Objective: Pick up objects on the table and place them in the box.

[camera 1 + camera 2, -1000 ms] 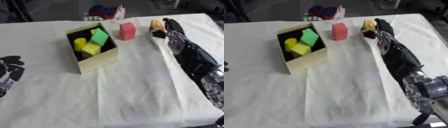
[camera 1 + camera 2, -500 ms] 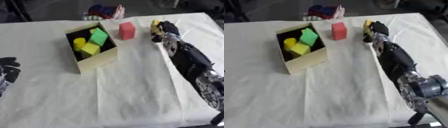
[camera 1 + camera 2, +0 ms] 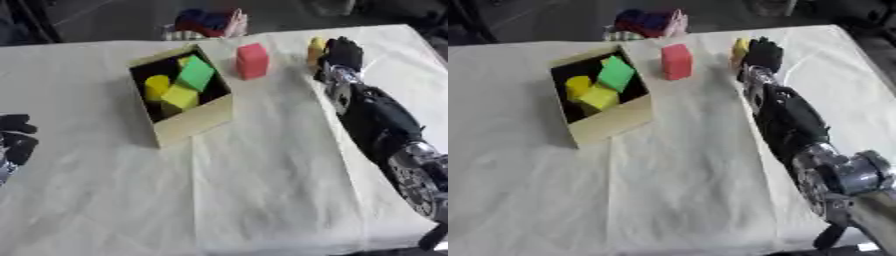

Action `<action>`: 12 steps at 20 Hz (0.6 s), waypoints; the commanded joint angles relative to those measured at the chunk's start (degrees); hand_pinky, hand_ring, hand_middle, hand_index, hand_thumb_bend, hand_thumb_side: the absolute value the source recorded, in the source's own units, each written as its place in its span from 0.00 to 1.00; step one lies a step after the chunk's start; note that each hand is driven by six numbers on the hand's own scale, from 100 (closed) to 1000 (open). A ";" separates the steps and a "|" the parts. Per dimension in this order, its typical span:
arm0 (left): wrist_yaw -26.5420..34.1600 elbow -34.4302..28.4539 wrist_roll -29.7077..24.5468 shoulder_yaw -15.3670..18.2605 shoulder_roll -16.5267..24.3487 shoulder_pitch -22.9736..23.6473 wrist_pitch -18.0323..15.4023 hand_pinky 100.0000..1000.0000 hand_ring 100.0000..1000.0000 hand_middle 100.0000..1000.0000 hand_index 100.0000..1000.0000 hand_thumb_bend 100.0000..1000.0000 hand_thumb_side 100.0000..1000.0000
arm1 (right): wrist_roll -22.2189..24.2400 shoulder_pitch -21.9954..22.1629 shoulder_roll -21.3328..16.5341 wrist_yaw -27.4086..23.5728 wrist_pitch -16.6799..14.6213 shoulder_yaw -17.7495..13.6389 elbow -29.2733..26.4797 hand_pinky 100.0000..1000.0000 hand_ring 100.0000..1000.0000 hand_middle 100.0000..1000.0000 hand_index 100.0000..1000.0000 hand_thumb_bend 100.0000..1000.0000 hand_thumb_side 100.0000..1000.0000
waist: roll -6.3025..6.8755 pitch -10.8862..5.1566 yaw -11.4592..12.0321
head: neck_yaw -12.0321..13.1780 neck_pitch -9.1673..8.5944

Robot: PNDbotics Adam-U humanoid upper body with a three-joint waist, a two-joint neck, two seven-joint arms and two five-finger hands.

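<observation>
Cloth: we see a white cloth (image 3: 262,190) over the whole table, creased, with long folds running from near to far down the middle.
Left hand: our left hand (image 3: 16,137) shows at the left edge of the left eye view, dark fingers curled in on themselves, holding nothing, held above the cloth well apart from the box.
Right arm: our right arm (image 3: 378,120) comes in from the lower right and stretches far across the cloth, black with a silver joint near us.
Box: a tan box (image 3: 188,117) sits left of centre, open on top, dark inside. In it we see a green block (image 3: 196,73) tilted on edge, a yellow cube (image 3: 181,96) and a yellow cylinder (image 3: 157,86).
Red block: a red block (image 3: 252,60) stands upright on the cloth just beyond the box's right corner, apart from it.
Right hand: our right hand (image 3: 342,54) is at the far right, fingers curled beside a yellow piece (image 3: 315,49); we cannot tell whether it grasps it.
Far edge: beyond the table lies a red, blue and pink bundle (image 3: 208,21) on a dark floor (image 3: 105,20).
</observation>
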 commanded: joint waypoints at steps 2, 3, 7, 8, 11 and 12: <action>0.23 -1.33 0.05 0.25 0.55 -0.55 0.14 0.83 0.64 0.64 0.82 0.37 0.59 | -4.57 -0.87 -1.48 -1.80 0.23 -0.24 -1.37 0.66 0.52 0.29 0.43 0.00 0.00 | 0.67 -0.11 -0.04 | -0.17 0.22; 0.22 -1.33 0.07 0.27 0.56 -0.56 0.15 0.83 0.64 0.64 0.82 0.37 0.59 | -5.35 -0.90 -1.58 -2.31 0.12 -0.23 -1.43 0.66 0.52 0.28 0.42 0.00 0.00 | 0.65 -0.13 -0.07 | -0.17 0.22; 0.19 -1.32 0.19 0.37 0.70 -0.44 0.18 0.83 0.64 0.64 0.82 0.37 0.59 | -6.96 -1.14 -1.77 -3.69 -1.70 0.39 -4.02 0.65 0.52 0.28 0.42 0.00 0.00 | 0.56 -0.29 -0.30 | 0.05 0.22; 0.17 -1.30 0.23 0.40 0.73 -0.39 0.20 0.83 0.64 0.64 0.82 0.37 0.59 | -6.78 -1.27 -1.78 -3.67 -2.60 0.74 -5.43 0.65 0.52 0.28 0.42 0.00 0.00 | 0.53 -0.34 -0.39 | 0.11 0.22; 0.13 -1.31 0.29 0.45 0.70 -0.34 0.18 0.83 0.64 0.64 0.82 0.37 0.59 | -4.41 -1.58 -1.79 -3.04 -6.97 2.65 -11.64 0.66 0.53 0.28 0.42 0.00 0.00 | 0.44 -0.47 -0.62 | 0.32 0.22; 0.09 -1.31 0.33 0.50 0.71 -0.32 0.18 0.83 0.64 0.64 0.82 0.37 0.59 | -3.19 -1.56 -1.79 -2.89 -8.59 3.48 -14.04 0.66 0.53 0.28 0.42 0.00 0.00 | 0.43 -0.49 -0.69 | 0.45 0.22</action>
